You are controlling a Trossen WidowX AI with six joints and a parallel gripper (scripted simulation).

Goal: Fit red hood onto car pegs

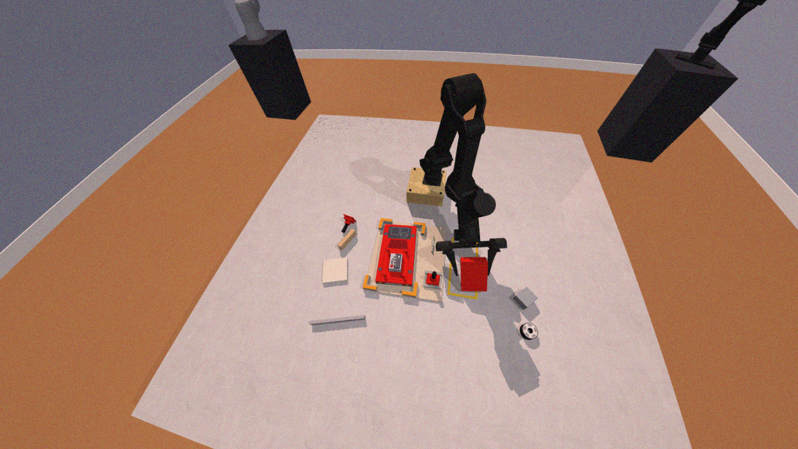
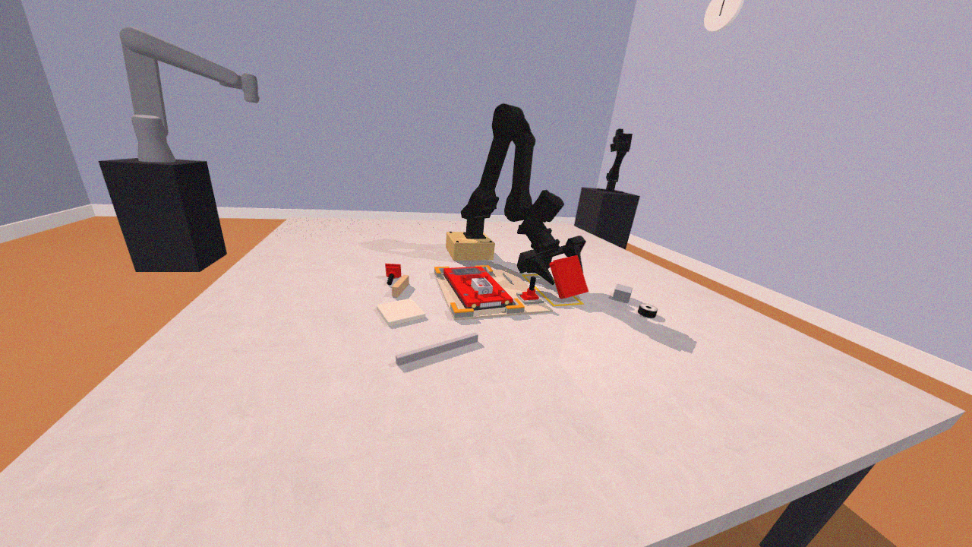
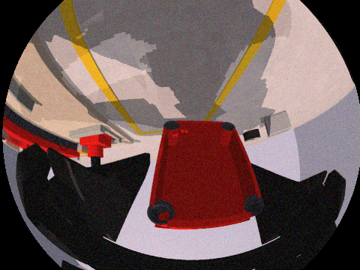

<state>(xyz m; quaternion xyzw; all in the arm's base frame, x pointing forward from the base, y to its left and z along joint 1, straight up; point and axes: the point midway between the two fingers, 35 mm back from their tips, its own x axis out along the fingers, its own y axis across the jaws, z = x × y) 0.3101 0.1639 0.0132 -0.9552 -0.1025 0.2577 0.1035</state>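
The pincer [image 1: 472, 262] is spread wide, releasing the red shell-shaped hood [image 1: 473, 274] between its fingers; fitting onto the red car chassis [image 1: 396, 257] beside it remains undone.

Red hood [image 1: 473, 274] steeply tilted over the yellow outline, right of the jigged chassis [image 1: 397, 257].
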